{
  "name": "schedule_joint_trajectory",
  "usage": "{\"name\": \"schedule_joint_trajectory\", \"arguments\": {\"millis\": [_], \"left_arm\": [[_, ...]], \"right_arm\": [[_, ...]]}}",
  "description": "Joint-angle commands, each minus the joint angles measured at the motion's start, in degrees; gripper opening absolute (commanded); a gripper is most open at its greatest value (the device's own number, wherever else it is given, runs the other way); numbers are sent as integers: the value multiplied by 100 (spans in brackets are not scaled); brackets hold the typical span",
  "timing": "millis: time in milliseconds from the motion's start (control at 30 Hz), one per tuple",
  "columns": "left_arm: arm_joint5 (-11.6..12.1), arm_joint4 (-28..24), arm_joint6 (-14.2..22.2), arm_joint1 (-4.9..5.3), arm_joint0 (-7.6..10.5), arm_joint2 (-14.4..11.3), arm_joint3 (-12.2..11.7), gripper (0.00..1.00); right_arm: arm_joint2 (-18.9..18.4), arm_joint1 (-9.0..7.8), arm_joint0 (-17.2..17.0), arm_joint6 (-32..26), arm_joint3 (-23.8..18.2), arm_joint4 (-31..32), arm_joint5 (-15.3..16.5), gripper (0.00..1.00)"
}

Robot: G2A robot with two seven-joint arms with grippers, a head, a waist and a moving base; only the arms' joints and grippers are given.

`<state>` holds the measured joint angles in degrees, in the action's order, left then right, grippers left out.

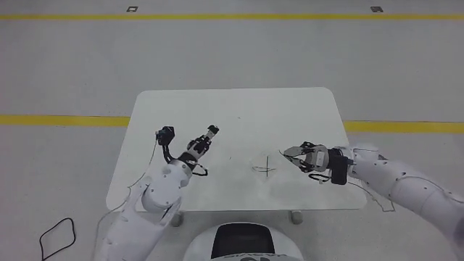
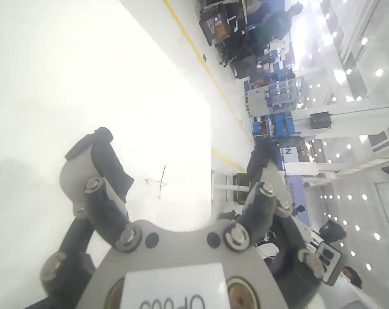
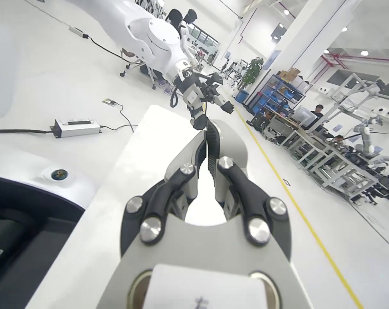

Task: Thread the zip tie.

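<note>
Zip tie (image 1: 265, 167) count: one, as far as you can make out. It is a thin dark item held in your right gripper's fingertips; whether the crossing lines on the white table (image 1: 217, 109) are a single piece cannot be told. In the top view it sits at about 3 o'clock from the table's centre, at the right gripper's tips. It is apart from the left gripper.

Gripper count: two.

Your left gripper (image 1: 188, 130) hangs over the table at about 10 o'clock from the zip tie, well apart from it. Its two fingers (image 2: 98, 162) are spread wide and are empty. In the left wrist view the crossing lines lie on the bright tabletop beyond the gap between those fingers.

Your right gripper (image 1: 288, 152) holds the zip tie in its fingertips. Its two pads (image 3: 212, 146) are closed on the thin zip tie, which sticks out past the tips in the right wrist view. This gripper points across the table toward the left gripper.

Table count: one, white, with rounded corners.

On the floor you have two yellow lines (image 1: 232, 17), both running from 9 o'clock to 3 o'clock. One lies well beyond the table and the other shows on either side of it. One black cable loop (image 1: 56, 238) lies on the floor at about 8 o'clock from the table.
</note>
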<state>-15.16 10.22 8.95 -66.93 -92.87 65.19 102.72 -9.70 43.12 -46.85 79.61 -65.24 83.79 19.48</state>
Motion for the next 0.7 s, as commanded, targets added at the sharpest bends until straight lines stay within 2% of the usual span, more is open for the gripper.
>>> {"name": "schedule_joint_trajectory", "arguments": {"millis": [0,33,167,267,533,567,667], "left_arm": [[-101,175,209,-7,86,-186,-76,100],[-191,291,309,-21,167,-334,-141,100],[-428,333,208,-122,447,-786,-382,100],[-423,382,55,-179,580,-992,-485,100],[-423,382,55,-179,580,-992,-485,100],[-391,409,29,-178,586,-993,-492,100],[-58,813,84,-145,588,-1056,-490,100]], "right_arm": [[-4,19,-57,3,-1,-14,0,0],[-4,32,-80,3,-6,-21,0,0],[-4,64,-186,3,-18,26,0,0],[-4,71,-205,3,-13,39,0,0],[-4,71,-205,3,-13,39,0,0],[-4,71,-205,3,-13,39,0,0],[-39,80,-297,-105,-99,-122,0,0]]}}
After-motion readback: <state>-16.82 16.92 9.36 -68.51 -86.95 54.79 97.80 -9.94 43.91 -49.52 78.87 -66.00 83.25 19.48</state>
